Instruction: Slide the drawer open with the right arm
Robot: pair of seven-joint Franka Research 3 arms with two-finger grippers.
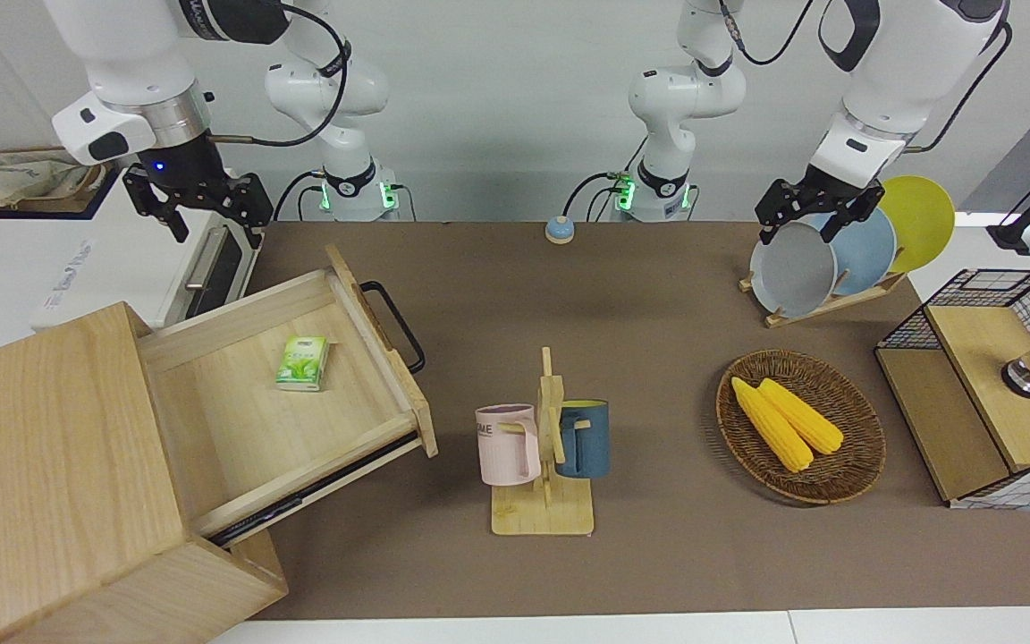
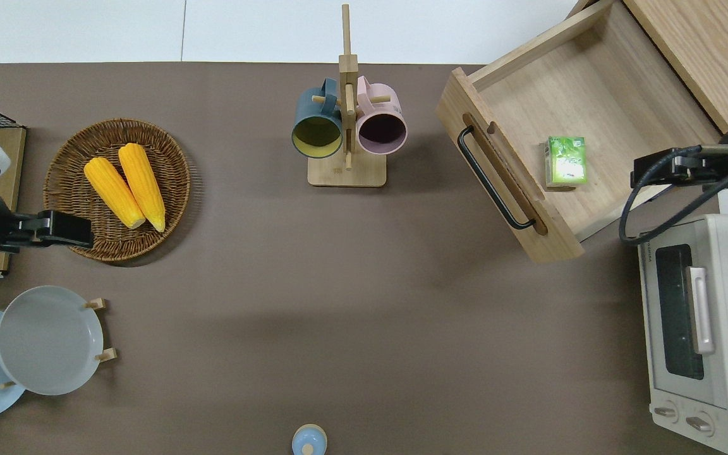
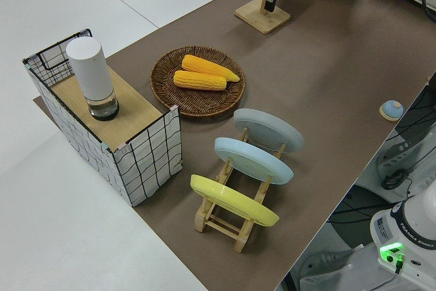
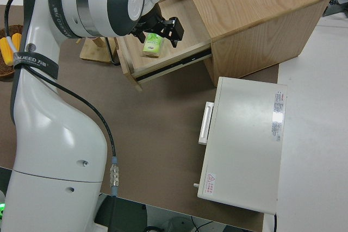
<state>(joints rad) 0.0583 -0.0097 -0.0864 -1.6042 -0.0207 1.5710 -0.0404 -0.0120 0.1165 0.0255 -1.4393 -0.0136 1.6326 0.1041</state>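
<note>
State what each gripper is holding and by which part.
Nothing is held. The right gripper is open, clear of the open drawer and its handle. The left arm is parked, gripping nothing.

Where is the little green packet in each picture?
Front view: the green packet lies in the open drawer.
Overhead view: in the drawer, at, toward its end nearer the robots.
Left side view: not in it.
Right side view: in the drawer, at, partly hidden by the right arm.
Shared landmark: the drawer's black handle.
</note>
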